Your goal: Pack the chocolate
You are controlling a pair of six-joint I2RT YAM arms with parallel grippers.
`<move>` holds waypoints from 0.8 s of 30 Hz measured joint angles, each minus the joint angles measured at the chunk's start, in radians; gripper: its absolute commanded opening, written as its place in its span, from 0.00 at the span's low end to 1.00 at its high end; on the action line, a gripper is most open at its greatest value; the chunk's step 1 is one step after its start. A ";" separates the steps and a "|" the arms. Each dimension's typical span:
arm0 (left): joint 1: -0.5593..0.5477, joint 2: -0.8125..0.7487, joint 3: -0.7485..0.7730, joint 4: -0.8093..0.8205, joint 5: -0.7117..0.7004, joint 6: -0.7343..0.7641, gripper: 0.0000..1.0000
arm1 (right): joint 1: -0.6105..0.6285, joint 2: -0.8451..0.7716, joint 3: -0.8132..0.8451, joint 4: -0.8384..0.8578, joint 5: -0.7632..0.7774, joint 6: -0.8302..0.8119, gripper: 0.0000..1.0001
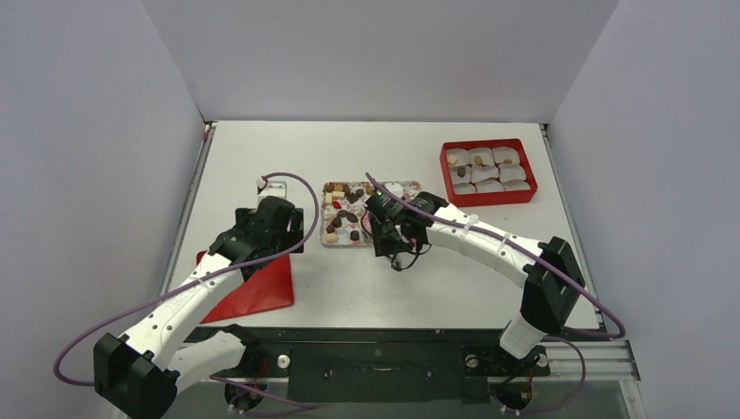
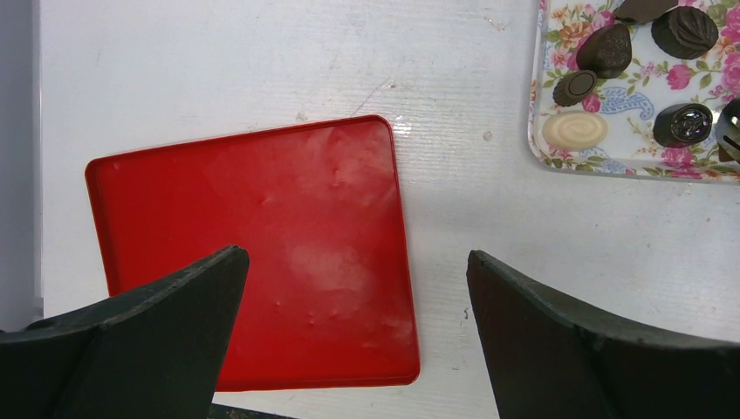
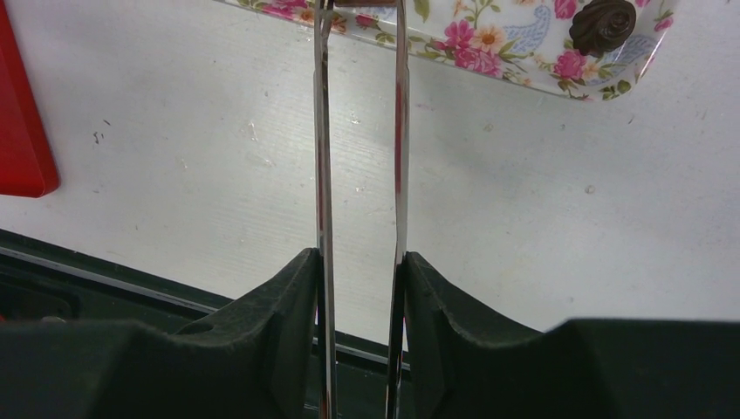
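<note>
1. Lying on the flowered tray, the chocolate is showing as small dark brown, tan and cream pieces, some round, some ribbed.
2. The left gripper is hanging spread wide above the red lid.
3. The right gripper is pinching metal tongs, whose tips are reaching the tray's edge.

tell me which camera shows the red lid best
The left wrist view: the red lid shows large and nearly whole, only its lower left corner hidden. Top external shows it small, partly under the left arm. Right wrist catches just a red sliver at the frame's left edge.
</note>
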 measured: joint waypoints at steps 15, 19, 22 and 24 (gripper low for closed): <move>0.000 -0.005 0.000 0.000 0.000 0.000 0.96 | -0.063 0.000 0.045 -0.022 0.010 -0.014 0.30; 0.000 -0.005 0.000 0.000 0.000 0.000 0.96 | -0.079 0.000 0.055 -0.024 0.010 -0.017 0.30; 0.000 -0.005 0.000 0.000 0.000 0.000 0.96 | -0.085 0.000 0.066 -0.025 0.009 -0.018 0.30; 0.000 -0.005 0.000 0.000 0.000 0.000 0.96 | -0.089 0.000 0.073 -0.026 0.009 -0.018 0.30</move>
